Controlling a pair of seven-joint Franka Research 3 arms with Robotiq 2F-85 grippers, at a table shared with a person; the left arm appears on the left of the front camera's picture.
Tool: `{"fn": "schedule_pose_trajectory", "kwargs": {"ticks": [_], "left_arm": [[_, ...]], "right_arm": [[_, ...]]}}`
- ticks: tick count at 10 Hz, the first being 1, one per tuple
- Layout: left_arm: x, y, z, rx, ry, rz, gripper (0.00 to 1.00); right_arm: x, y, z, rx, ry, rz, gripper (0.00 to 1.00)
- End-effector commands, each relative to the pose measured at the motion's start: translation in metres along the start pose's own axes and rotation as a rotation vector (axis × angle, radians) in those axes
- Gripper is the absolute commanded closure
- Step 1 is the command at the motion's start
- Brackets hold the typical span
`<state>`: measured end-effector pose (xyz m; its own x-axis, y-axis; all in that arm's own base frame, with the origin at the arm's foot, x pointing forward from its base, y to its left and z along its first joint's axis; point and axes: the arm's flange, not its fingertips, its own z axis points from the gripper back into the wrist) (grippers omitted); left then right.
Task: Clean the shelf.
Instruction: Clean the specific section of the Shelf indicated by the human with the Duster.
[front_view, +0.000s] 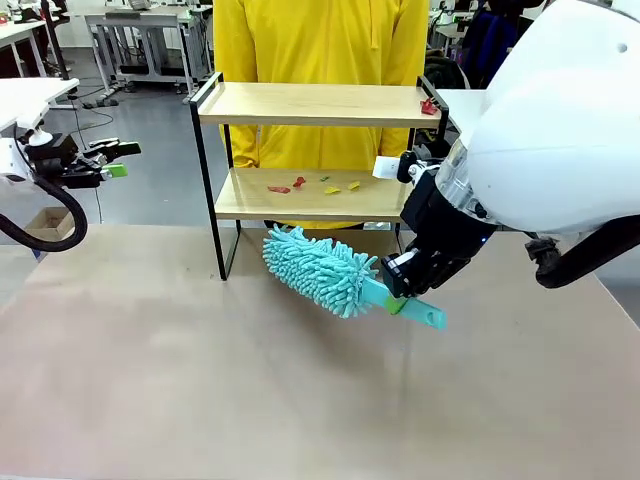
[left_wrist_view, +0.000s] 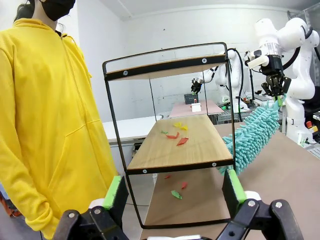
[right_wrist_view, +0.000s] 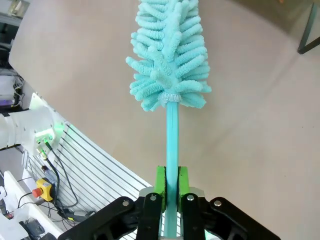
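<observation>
Beige tabletop (front_view: 200, 380), robot lab: the shelf (front_view: 310, 103) carries coloured scraps (front_view: 300, 184) on its lower board. Just in front of it the right gripper (front_view: 397, 288) clamps a teal duster (front_view: 315, 268), head angled along the shelf's front; the left gripper (front_view: 112, 160), jaws wide, hangs well left of it.

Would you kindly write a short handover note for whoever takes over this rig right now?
Right gripper: shut on the teal duster handle; its head is in front of the shelf, low, off the boards.
Left gripper: open, empty, off to the left.
Done: duster picked up.
Left: coloured scraps on the lower board and a red scrap on the top board's right end need sweeping off.
</observation>
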<state>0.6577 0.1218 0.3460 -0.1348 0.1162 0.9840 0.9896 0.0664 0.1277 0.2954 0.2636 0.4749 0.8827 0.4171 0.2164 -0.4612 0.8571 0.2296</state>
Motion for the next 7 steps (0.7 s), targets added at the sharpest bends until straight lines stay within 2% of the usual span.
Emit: {"fn": "schedule_pose_trajectory", "kwargs": {"ticks": [1, 4, 7], "left_arm": [[0.002, -0.001, 0.000, -0.008, -0.004, -0.003, 0.00], [0.002, -0.001, 0.000, -0.008, -0.004, -0.003, 0.00], [0.002, -0.001, 0.000, -0.008, -0.004, -0.003, 0.00]], "right_arm": [[0.021, 0.016, -0.019, -0.023, -0.001, -0.053, 0.87], [0.067, 0.068, -0.063, -0.055, -0.042, -0.160, 0.87], [0.100, 0.101, -0.102, -0.072, -0.159, -0.223, 0.87]]}}
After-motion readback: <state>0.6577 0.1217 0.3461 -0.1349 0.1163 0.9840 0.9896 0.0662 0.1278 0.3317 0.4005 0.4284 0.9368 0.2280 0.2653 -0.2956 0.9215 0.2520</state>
